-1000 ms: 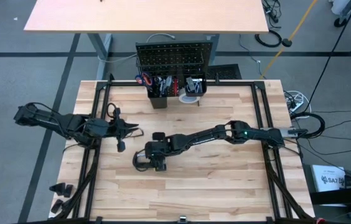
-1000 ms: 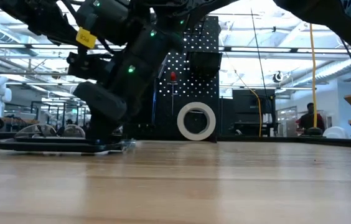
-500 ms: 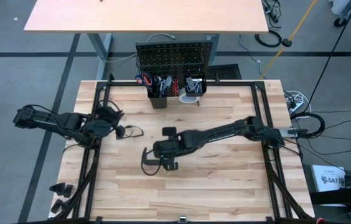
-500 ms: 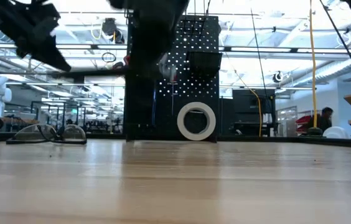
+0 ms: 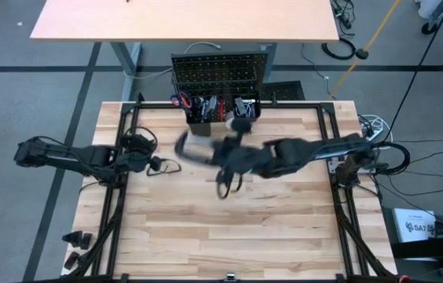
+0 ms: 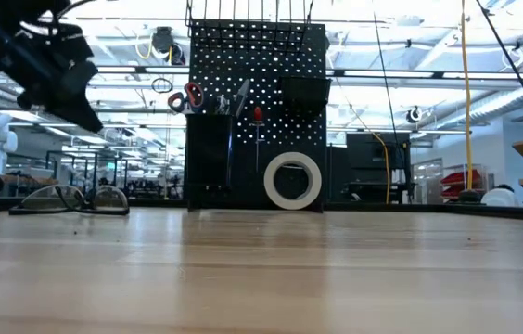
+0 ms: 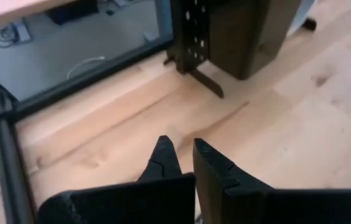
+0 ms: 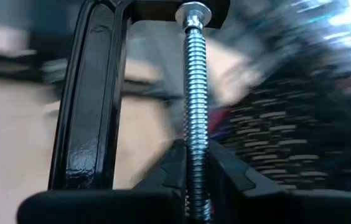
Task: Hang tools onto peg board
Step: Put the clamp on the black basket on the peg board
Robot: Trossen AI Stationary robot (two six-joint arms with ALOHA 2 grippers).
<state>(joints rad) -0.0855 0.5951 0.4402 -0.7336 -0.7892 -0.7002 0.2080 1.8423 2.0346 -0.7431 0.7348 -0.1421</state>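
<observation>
Nearest the low camera, well in front of the peg board [image 6: 256,111], the safety glasses [image 6: 69,199] lie on the worktop [image 6: 261,269], and above them hangs the left pincer [image 7: 182,163], its 2 fingers pressed together on nothing. Closer to the board, the right pincer [image 8: 197,171] pinches the screw of the black clamp [image 8: 91,93], held high above the worktop. On the board hang red scissors [image 6: 187,96] and a red screwdriver [image 6: 258,118], with a white tape roll [image 6: 292,180] at its foot.

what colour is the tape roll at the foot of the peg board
White; the tape roll shows best in the low view.
</observation>
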